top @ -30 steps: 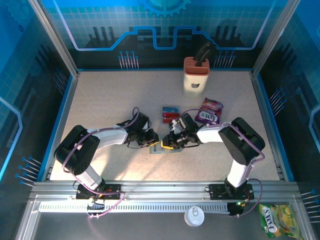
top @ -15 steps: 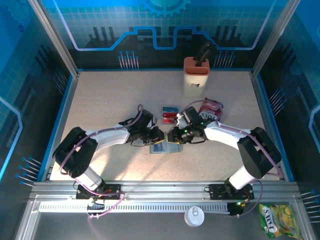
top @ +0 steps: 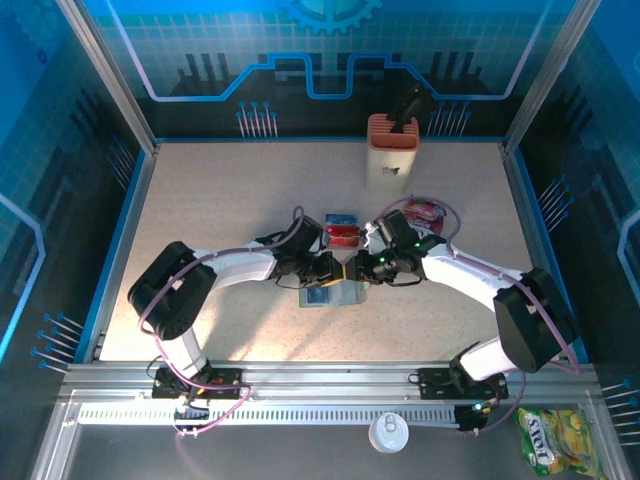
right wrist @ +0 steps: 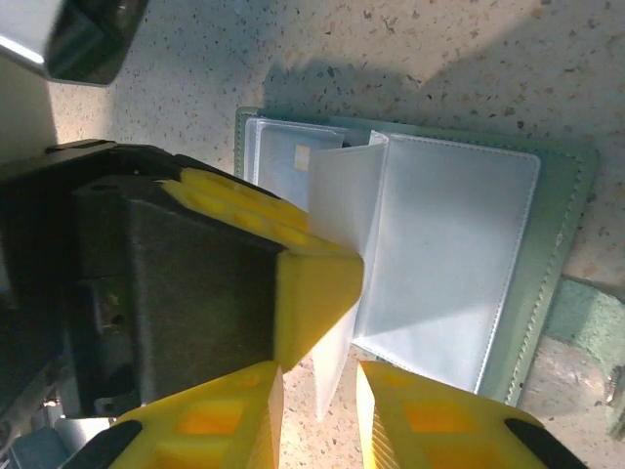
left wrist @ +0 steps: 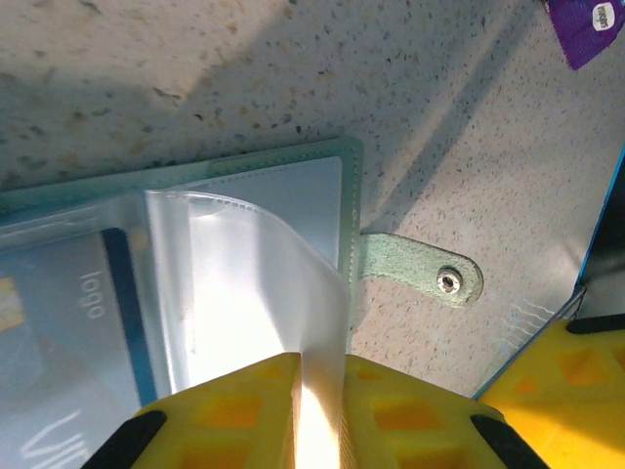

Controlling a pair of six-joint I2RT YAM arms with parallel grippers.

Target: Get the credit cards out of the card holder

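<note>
Pinching a clear sleeve (left wrist: 254,293) of the card holder (top: 345,296), left end effector (left wrist: 317,376) sits nearest the pocketed card (left wrist: 59,322); right end effector (right wrist: 320,383) straddles narrowly, grip unclear.

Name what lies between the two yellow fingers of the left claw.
A clear plastic sleeve of the flat grey-green folding card holder runs between the left claw fingers, pinched there; the left wrist view shows it.

Credit cards (top: 342,229) lie on the table (top: 220,200) behind the card holder (top: 333,293).
</note>
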